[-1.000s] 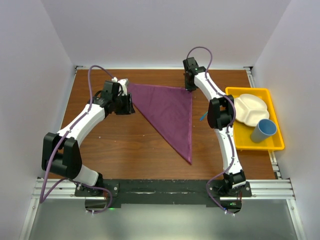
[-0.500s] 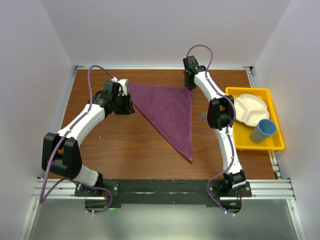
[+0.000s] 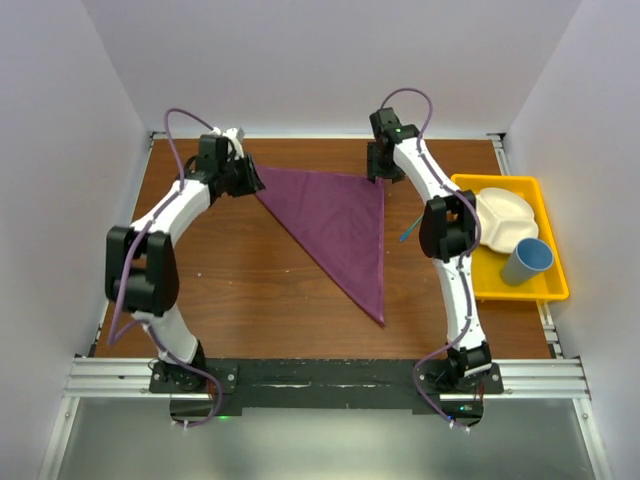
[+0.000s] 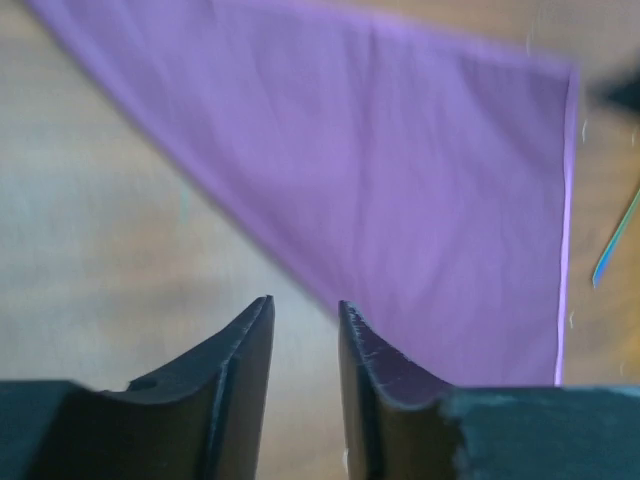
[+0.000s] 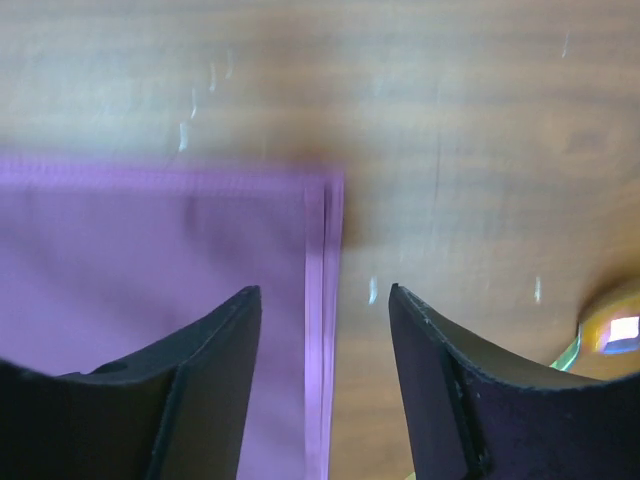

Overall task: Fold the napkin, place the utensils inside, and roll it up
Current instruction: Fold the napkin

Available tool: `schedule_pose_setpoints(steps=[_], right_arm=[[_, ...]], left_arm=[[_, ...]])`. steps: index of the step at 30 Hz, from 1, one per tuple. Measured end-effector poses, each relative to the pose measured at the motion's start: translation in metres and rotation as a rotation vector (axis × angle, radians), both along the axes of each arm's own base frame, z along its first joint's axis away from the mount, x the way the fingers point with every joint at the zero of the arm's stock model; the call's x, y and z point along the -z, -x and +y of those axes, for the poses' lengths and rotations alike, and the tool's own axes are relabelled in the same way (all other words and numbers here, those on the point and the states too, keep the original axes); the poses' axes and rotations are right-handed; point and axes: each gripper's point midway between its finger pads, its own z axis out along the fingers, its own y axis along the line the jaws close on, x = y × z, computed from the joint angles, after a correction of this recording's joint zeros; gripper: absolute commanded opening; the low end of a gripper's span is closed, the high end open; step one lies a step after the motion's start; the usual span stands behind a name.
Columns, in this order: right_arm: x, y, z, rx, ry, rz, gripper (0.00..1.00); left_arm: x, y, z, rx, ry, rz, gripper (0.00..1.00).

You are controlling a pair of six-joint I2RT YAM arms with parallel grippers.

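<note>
The plum-purple napkin (image 3: 340, 225) lies flat on the table, folded into a triangle with its long point toward the near edge. My left gripper (image 3: 252, 180) hovers at the napkin's far-left corner, its jaws a little apart and empty (image 4: 305, 305), with the napkin (image 4: 400, 180) spread ahead of it. My right gripper (image 3: 377, 170) is over the far-right corner, open (image 5: 325, 290), and the napkin's doubled edge (image 5: 315, 260) lies between the jaws, untouched. One thin bluish utensil (image 3: 405, 234) (image 4: 615, 240) lies just right of the napkin, partly hidden by the right arm.
At the right edge of the table a yellow tray (image 3: 490, 282) holds a white divided plate (image 3: 498, 215) and a blue cup (image 3: 527, 260). White walls close in the table at the back and both sides.
The right gripper has opened and let go of the napkin's far-right corner. The left arm swung toward the far-left corner, and its jaws have narrowed.
</note>
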Motion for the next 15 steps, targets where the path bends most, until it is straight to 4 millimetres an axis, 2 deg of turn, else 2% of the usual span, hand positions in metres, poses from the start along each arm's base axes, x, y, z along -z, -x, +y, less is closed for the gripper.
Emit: schedule_pose_setpoints(steps=[3,5,8,9,10,13,15], right_arm=[[-0.012,0.044,0.013,-0.047,-0.093,0.089,0.56],[-0.025,0.092,0.032,-0.119,-0.188,0.168,0.54],[-0.045,0.151,0.069,-0.245,-0.313,0.223,0.42],[-0.048,0.166,0.077,-0.275,-0.339,0.239,0.39],[-0.051,0.183,0.088,-0.318,-0.381,0.250,0.32],[-0.046,0.237,0.108,-0.412,-0.484,0.329,0.28],[-0.034,0.264,0.106,-0.421,-0.522,0.394,0.27]], left_arm=[[0.016,-0.040,0.010,-0.045,0.062,-0.005,0.22],[0.032,-0.064,0.017,-0.071,0.100,0.000,0.18],[0.060,-0.100,0.030,-0.110,0.141,0.008,0.15],[0.065,-0.106,0.032,-0.117,0.147,0.007,0.15],[0.072,-0.115,0.036,-0.126,0.153,0.007,0.14],[0.083,-0.135,0.043,-0.146,0.172,-0.008,0.14],[0.085,-0.146,0.046,-0.153,0.178,-0.034,0.14]])
